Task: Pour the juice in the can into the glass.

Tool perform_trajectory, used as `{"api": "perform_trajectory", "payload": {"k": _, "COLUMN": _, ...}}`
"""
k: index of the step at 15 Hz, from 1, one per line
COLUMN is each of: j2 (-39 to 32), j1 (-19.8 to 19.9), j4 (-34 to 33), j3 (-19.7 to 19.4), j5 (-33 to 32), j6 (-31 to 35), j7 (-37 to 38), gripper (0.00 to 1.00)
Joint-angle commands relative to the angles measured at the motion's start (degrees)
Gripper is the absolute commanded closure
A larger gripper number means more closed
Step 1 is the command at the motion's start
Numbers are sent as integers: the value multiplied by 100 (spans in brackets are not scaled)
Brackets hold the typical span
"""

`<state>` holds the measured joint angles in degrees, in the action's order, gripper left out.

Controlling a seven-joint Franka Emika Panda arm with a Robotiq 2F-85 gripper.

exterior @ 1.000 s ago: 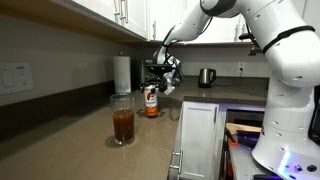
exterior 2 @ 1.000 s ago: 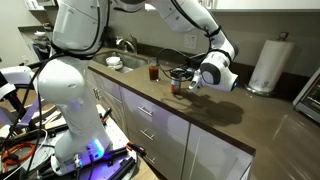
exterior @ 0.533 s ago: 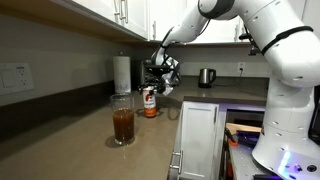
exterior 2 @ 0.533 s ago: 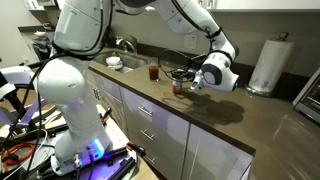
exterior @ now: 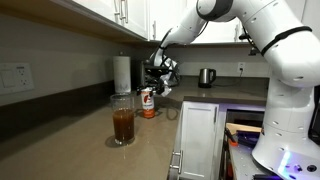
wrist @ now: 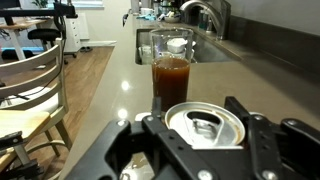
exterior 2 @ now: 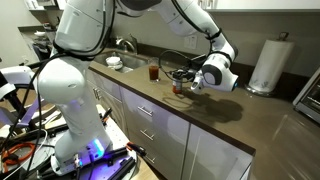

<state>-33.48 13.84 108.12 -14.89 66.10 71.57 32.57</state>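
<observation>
Silvery-topped cylindrical can (wrist: 205, 125), clear straight-sided glass (wrist: 171, 62)

A white paper-towel roll (exterior: 121, 73) is stood upright by the wall on the brown worktop (exterior: 90, 150); a steel kettle (exterior: 206, 77) is seen farther along, and a slatted chair (wrist: 35, 85) is shown on the wooden floor.

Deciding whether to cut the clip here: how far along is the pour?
Done: the glass is over half full of dark juice, and the can stands upright on the counter, apart from it. In hand: the gripper sits around the can's top; whether it grips is unclear. Left: probably only letting go and backing off. What remains in the can cannot be seen.
</observation>
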Motion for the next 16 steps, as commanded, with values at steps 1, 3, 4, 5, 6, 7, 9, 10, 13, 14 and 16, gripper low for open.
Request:
{"api": "perform_trajectory", "payload": {"k": 1, "j2": 167, "j1": -53, "j4": 176, "j3": -16, "j5": -16, "j6": 11, "j7": 29, "gripper": 4}}
{"api": "perform_trajectory", "payload": {"k": 3, "j2": 290, "j1": -115, "j4": 315, "j3": -42, "j5": -49, "j6": 73, "j7": 82, "gripper": 0}}
{"api": "perform_trajectory", "payload": {"k": 4, "j2": 365, "j1": -130, "j4": 381, "j3": -61, "j5": -79, "j6": 73, "j7": 96, "gripper": 0}}
{"api": "perform_trajectory", "payload": {"k": 5, "j2": 434, "j1": -147, "j4": 447, "j3": -75, "j5": -97, "j6": 88, "j7": 116, "gripper": 0}}
{"api": "perform_trajectory", "payload": {"k": 6, "j2": 528, "j1": -164, "j4": 530, "j3": -93, "j5": -121, "j6": 106, "j7": 152, "gripper": 0}}
{"api": "perform_trajectory", "payload": {"k": 7, "j2": 615, "j1": -177, "j4": 606, "j3": -107, "j5": -146, "j6": 122, "j7": 174, "gripper": 0}}
{"api": "perform_trajectory", "payload": {"k": 9, "j2": 866, "j1": -223, "j4": 814, "j3": -147, "j5": -200, "j6": 214, "j7": 222, "gripper": 0}}
{"api": "perform_trajectory", "payload": {"k": 10, "j2": 1021, "j1": -266, "j4": 939, "j3": -174, "j5": -239, "j6": 290, "j7": 257, "gripper": 0}}
{"api": "perform_trajectory", "payload": {"k": 13, "j2": 1478, "j1": -404, "j4": 1282, "j3": -236, "j5": -347, "j6": 648, "j7": 389, "gripper": 0}}
{"api": "perform_trajectory", "payload": {"k": 14, "j2": 1632, "j1": -446, "j4": 1391, "j3": -240, "j5": -395, "j6": 826, "j7": 464, "gripper": 0}}
{"api": "perform_trajectory", "payload": {"k": 16, "j2": 1932, "j1": -506, "j4": 1584, "j3": -207, "j5": -535, "j6": 1147, "j7": 580, "gripper": 0}}
